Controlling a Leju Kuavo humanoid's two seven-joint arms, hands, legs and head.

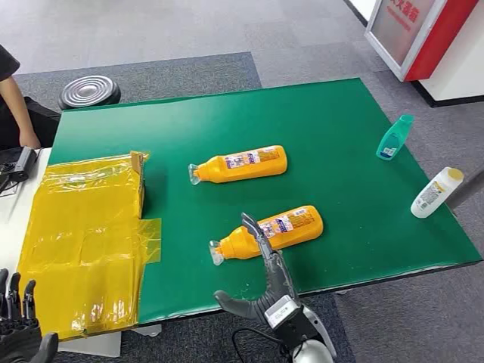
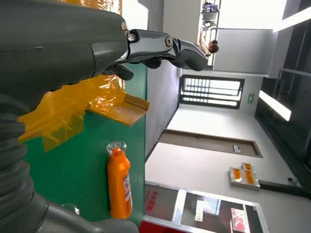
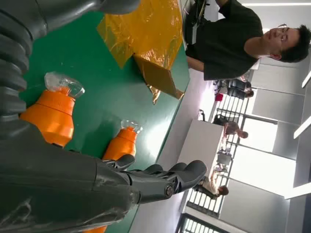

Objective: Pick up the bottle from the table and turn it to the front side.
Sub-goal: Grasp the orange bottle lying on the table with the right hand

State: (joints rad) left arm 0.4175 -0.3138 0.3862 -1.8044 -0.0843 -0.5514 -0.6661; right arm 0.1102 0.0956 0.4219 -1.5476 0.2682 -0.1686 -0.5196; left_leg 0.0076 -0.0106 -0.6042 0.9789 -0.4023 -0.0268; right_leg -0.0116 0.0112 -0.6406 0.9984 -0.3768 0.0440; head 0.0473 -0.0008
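Your right hand [image 1: 268, 283] is spread and holds nothing: thumb out to one side, fingers [image 1: 257, 231] stretched forward over the near edge of the green table [image 1: 342, 136]. From the head view the fingertips overlap the nearer orange bottle [image 1: 285, 227] at about its shoulder; whether they touch it or hover just above, you cannot tell from these pictures. In the right wrist view the same fingers [image 3: 172, 177] run straight and apart, with nothing between them and the thumb.

That nearer orange bottle lies on its side, clear cap [image 1: 215, 252] pointing toward the yellow plastic sheeting [image 1: 85, 242], label strip facing up. Take it as the bottle to pick up, since your hand is on its line. Beyond it, further from you, lies a second orange bottle [image 1: 245, 164] in much the same pose, well apart from the first.

Off to the other side from the sheeting sit a teal bottle [image 1: 395, 138] and a white bottle [image 1: 435, 191], both near the table's edge. A person's arm [image 1: 20, 113] rests past the sheeting's far corner.

Your left hand [image 1: 20, 321] hangs low beside the sheeting, fingers upright and apart, empty.

As for progress, judge it barely begun: the reach is nearly made, but no grasp, lift or turn shows. Closing around the bottle's body, raising it and rotating it to its front side all remain.
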